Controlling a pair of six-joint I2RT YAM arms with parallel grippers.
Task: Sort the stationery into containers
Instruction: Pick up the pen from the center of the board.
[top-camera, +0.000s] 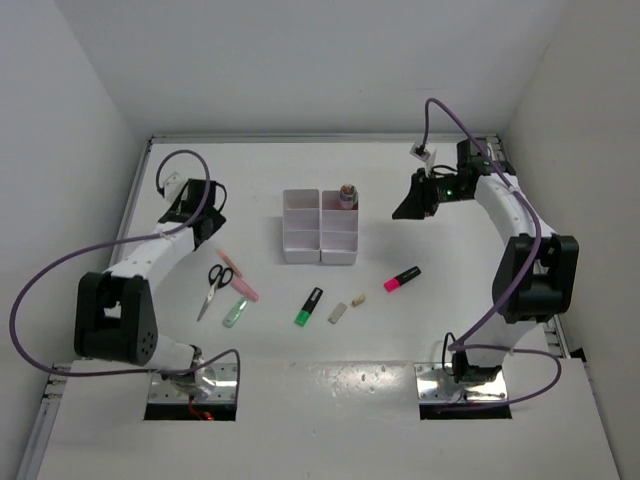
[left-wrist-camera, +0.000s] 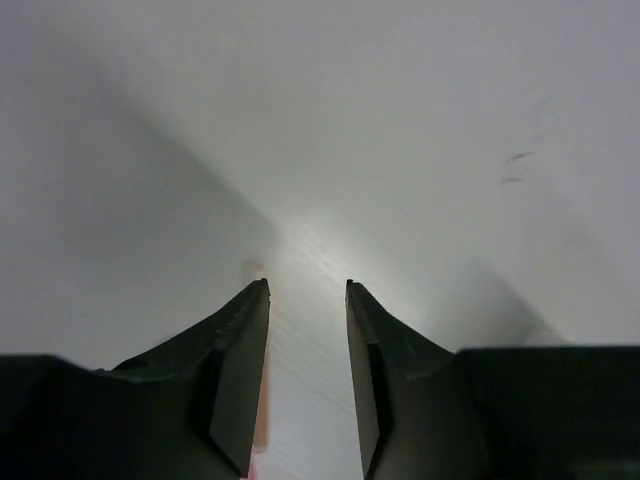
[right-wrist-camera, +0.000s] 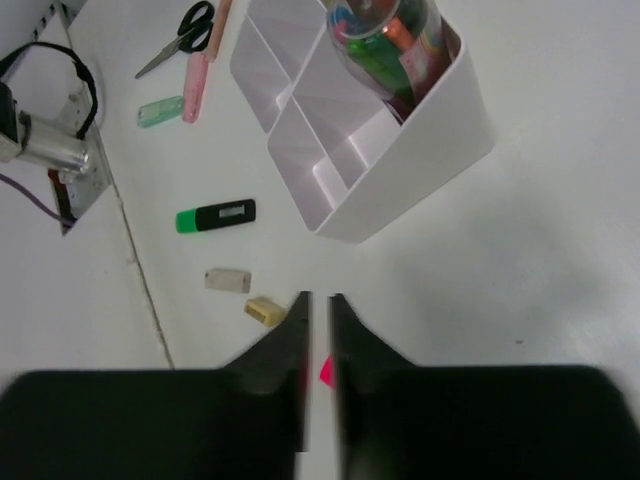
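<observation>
The white containers stand mid-table; a clear jar of colourful bits sits in the far right compartment. In front of them lie scissors, a pink pen, a green pen, a green highlighter, a grey eraser, a beige eraser and a pink highlighter. My left gripper hovers left of the containers. In its wrist view the left gripper is open and holds nothing. My right gripper, partly open and empty, hangs right of the containers.
The right wrist view shows the jar, green highlighter, both erasers and the scissors. White walls enclose the table on three sides. Arm bases and purple cables sit at the near edge.
</observation>
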